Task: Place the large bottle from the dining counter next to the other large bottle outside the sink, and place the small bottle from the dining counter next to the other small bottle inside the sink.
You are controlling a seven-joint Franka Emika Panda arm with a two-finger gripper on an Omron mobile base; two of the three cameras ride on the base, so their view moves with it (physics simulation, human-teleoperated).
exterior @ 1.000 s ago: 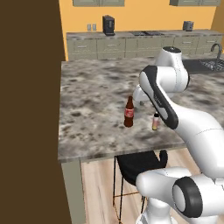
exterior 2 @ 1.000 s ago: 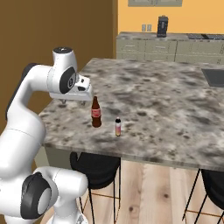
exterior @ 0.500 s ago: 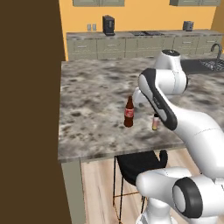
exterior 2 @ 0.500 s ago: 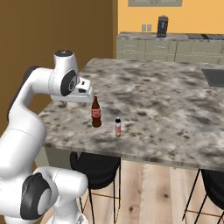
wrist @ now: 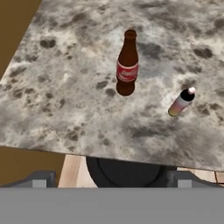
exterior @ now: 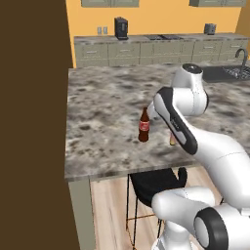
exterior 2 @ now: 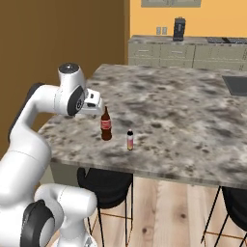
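The large bottle (exterior: 143, 126) (exterior 2: 106, 125) (wrist: 127, 65), brown glass with a red label, stands upright on the dining counter (exterior: 107, 107) (exterior 2: 183, 106) (wrist: 65, 87) near its front edge. The small bottle (exterior: 172, 139) (exterior 2: 130, 140) (wrist: 180, 103) stands just to its right, partly behind my arm in the left base view. My gripper (exterior 2: 96, 103) (wrist: 111, 180) hovers open and empty above and in front of the brown bottle, apart from it. The sink (exterior: 229, 73) (exterior 2: 236, 84) lies at the counter's far right. The other large bottle and the other small bottle are out of view.
A black stool (exterior: 156, 180) (exterior 2: 103, 183) (wrist: 127, 173) is tucked under the counter edge below the bottles. A tall brown wall (exterior: 29, 122) bounds the left. A back counter carries a coffee machine (exterior: 120, 27). A faucet (exterior: 241, 56) rises by the sink.
My hand has dipped slightly and edged toward the brown bottle. Both bottles stand where they were.
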